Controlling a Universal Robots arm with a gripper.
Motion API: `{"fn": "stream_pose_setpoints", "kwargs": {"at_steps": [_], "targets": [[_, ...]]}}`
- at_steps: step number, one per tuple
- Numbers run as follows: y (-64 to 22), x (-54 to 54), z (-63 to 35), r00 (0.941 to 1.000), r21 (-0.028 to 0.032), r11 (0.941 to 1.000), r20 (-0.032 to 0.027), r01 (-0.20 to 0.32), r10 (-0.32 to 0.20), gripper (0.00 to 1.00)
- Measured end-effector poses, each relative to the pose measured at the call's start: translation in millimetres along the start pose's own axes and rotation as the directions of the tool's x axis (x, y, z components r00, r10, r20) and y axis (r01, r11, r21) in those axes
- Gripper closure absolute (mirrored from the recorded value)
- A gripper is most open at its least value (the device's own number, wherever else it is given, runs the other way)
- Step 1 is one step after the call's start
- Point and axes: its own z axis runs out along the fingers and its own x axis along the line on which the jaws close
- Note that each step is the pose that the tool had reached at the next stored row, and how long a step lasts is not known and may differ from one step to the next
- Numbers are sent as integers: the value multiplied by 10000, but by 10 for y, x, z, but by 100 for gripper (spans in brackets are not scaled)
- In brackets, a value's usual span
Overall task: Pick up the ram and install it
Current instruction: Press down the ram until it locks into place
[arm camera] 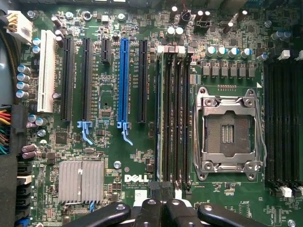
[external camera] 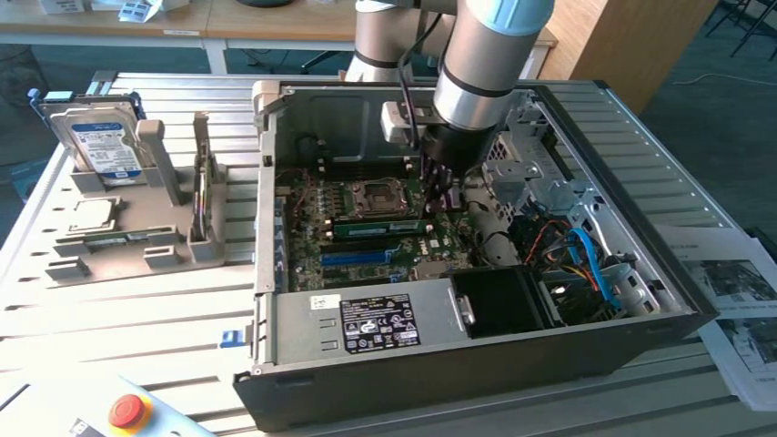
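ram (external camera: 377, 228) in motherboard (external camera: 352, 250), beside CPU socket (external camera: 370, 195)

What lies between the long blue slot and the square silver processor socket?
In the wrist view: one long black slot, then a bank of black memory slots.

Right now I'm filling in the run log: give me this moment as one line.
tool: shut | over: memory slots | ram: in slot | case: open

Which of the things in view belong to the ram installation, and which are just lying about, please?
Job: ram, gripper, memory slots, computer case.
Lying about: hard drive, CPU chip, printed papers, red button.
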Motion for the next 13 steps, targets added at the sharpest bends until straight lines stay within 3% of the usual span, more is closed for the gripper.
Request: {"fn": "stream_pose_setpoints", "kwargs": {"at_steps": [13], "targets": [[-1,-18,15,10000,1,10000,2,-1,1,90]]}}
